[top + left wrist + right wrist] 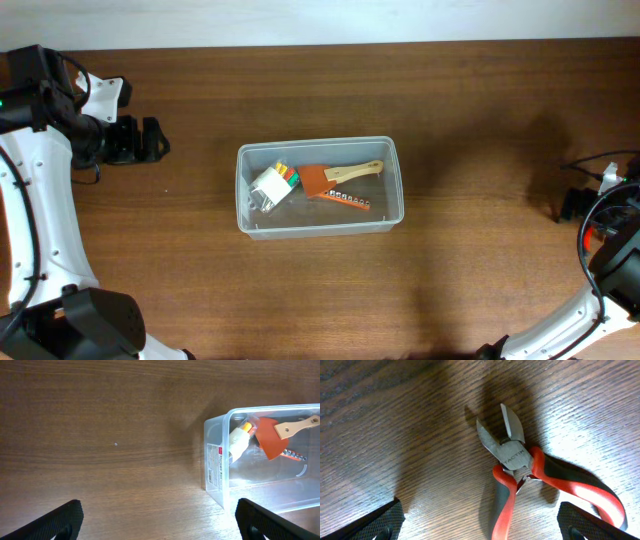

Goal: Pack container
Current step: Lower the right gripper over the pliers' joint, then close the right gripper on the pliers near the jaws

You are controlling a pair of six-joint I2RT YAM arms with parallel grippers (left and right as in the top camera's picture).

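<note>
The container [240,190] sits with 3 small tools [318,183] inside, and well to its right we hang our right gripper [482,522], fingers spread wide, over the red-handled cutters [512,455], seemingly lined up to grab them, while our left gripper [160,522] idles open-fingered and empty to the container's left.

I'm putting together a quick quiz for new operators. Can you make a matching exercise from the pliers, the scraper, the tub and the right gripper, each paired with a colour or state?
Things:
1. pliers
2. scraper
3. tub
4. right gripper

Descriptions:
A. clear plastic
B. open, holding nothing
C. red and black handles
D. orange blade, wooden handle

Pairs: 1-C, 2-D, 3-A, 4-B
</note>
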